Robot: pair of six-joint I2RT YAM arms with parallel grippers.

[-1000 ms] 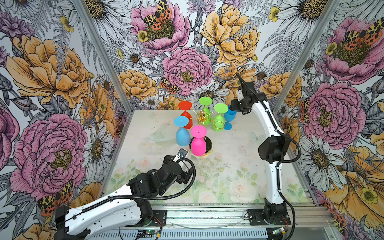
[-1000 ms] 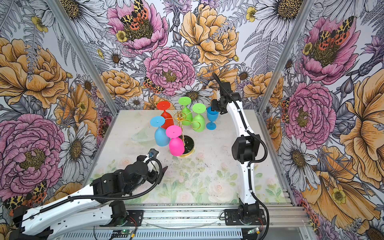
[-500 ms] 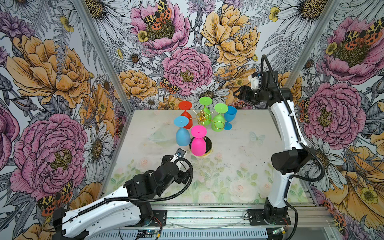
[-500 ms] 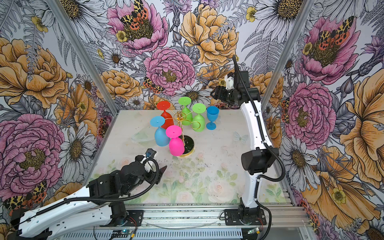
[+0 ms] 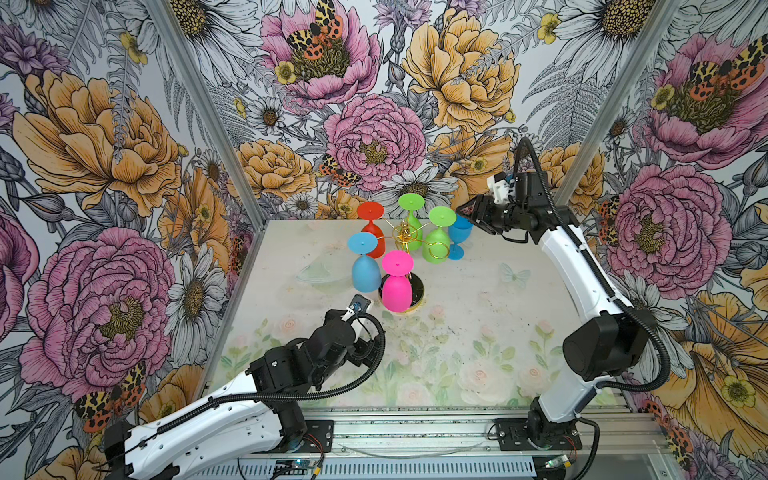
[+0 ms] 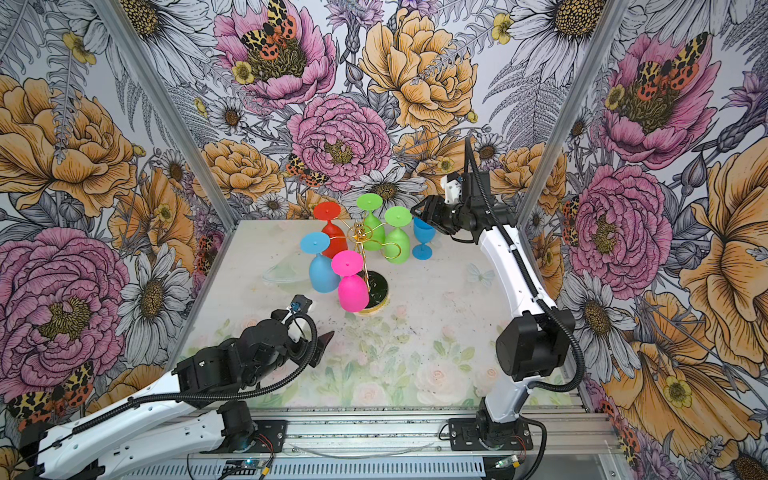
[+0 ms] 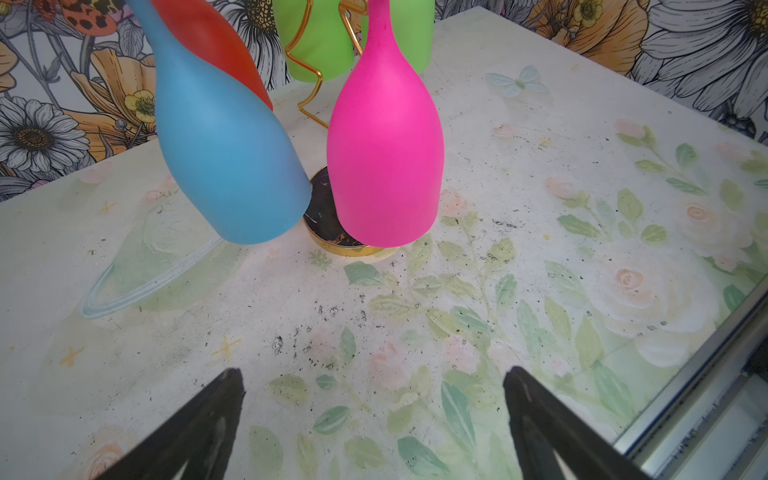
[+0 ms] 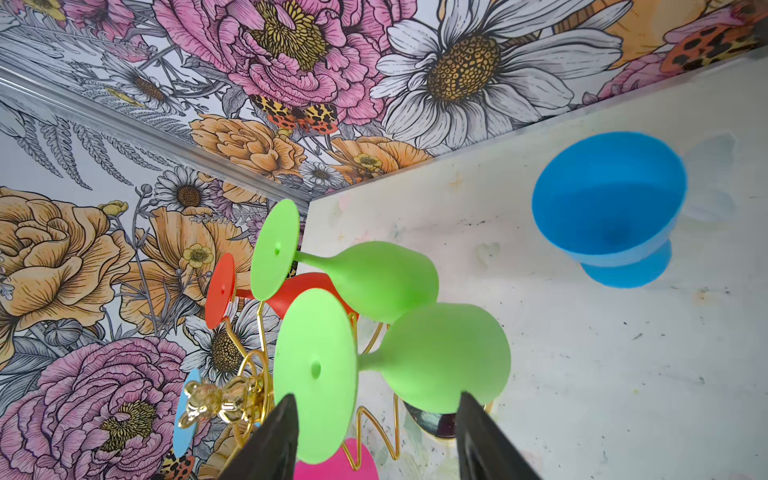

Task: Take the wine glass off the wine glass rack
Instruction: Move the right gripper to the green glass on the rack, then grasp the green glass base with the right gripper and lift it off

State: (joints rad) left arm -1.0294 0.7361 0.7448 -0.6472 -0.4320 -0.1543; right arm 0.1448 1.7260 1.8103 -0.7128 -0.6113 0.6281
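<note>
Right gripper [image 8: 377,397] has drawn back from the dark blue glass [image 5: 459,232], which stands upright on the table [image 5: 478,324] at 2 o'clock of the wine glass rack [image 5: 404,237]; jaws apart, empty. Five other glasses [image 5: 397,286] hang bowl-down. Next, I think, the nearest green glass [image 5: 435,249]: slide its foot free of the rack. Left gripper [image 7: 372,372] waits wide open at 7 o'clock. That table is scuffed, flower-printed; flowered walls [image 5: 374,137] stand close.

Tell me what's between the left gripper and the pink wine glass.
Only bare tabletop lies between left gripper and pink wine glass, in the left wrist view.
</note>
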